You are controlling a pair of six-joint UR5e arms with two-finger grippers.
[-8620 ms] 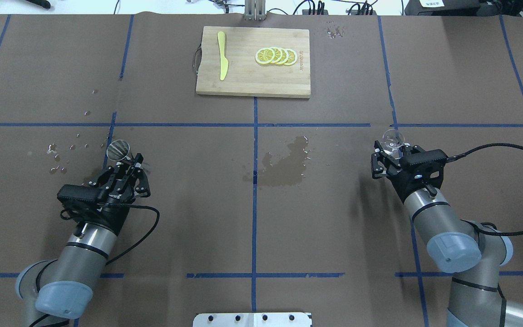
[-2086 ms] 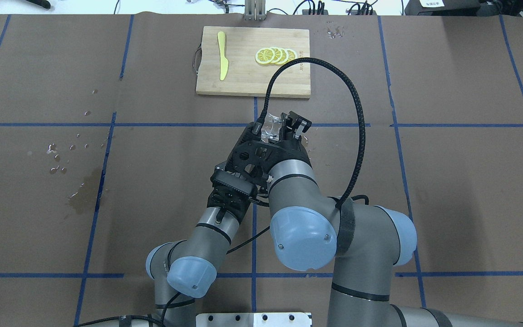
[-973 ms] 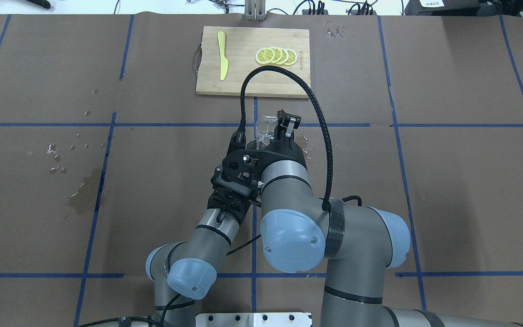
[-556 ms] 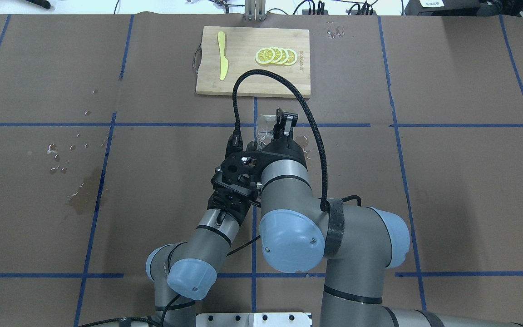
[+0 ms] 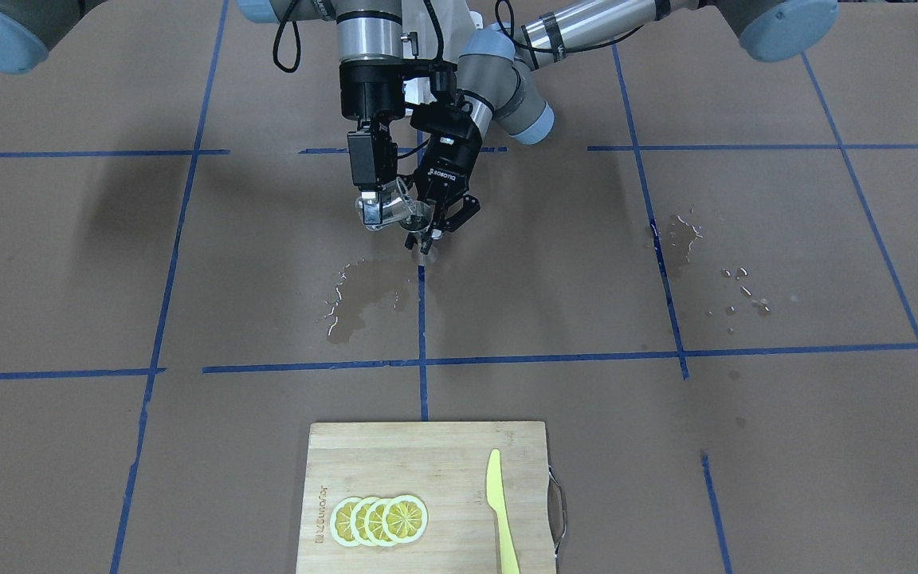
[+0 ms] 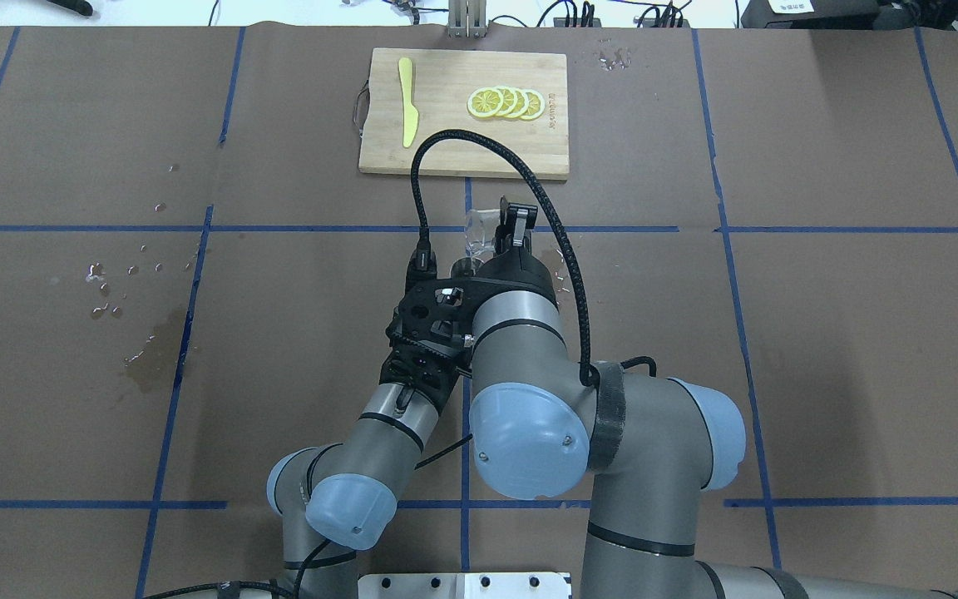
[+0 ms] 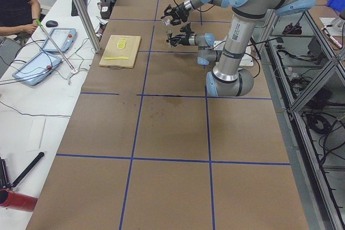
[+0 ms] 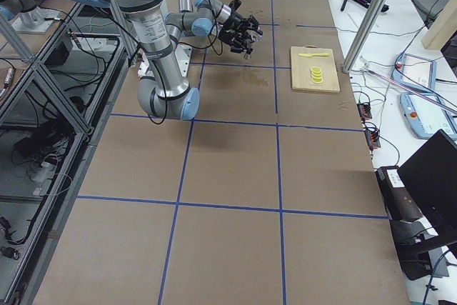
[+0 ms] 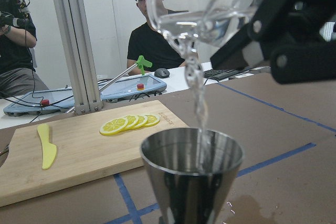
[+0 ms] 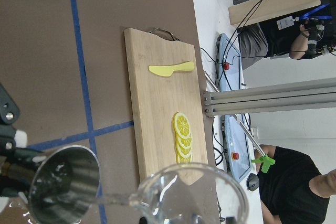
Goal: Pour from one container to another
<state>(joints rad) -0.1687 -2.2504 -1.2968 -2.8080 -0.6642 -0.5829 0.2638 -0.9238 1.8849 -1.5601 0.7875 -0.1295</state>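
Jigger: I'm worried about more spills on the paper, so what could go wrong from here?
The stream from the tilted glass cup enters the jigger near the middle of its opening, but a large drift could send it outside. The jigger's fill level is hidden, so it may overflow. The wet patch nearby suggests spills happen.

A wooden cutting board (image 6: 454, 141) is seen at the upper centre of the overhead view, with a yellow knife (image 6: 407, 101) laid on its left part and overlapping lemon slices (image 6: 506, 103) on its right. A wet patch (image 5: 363, 295) is shown mid-frame in the front-facing view, and scattered droplets (image 6: 96, 269) are seen at the overhead view's left.
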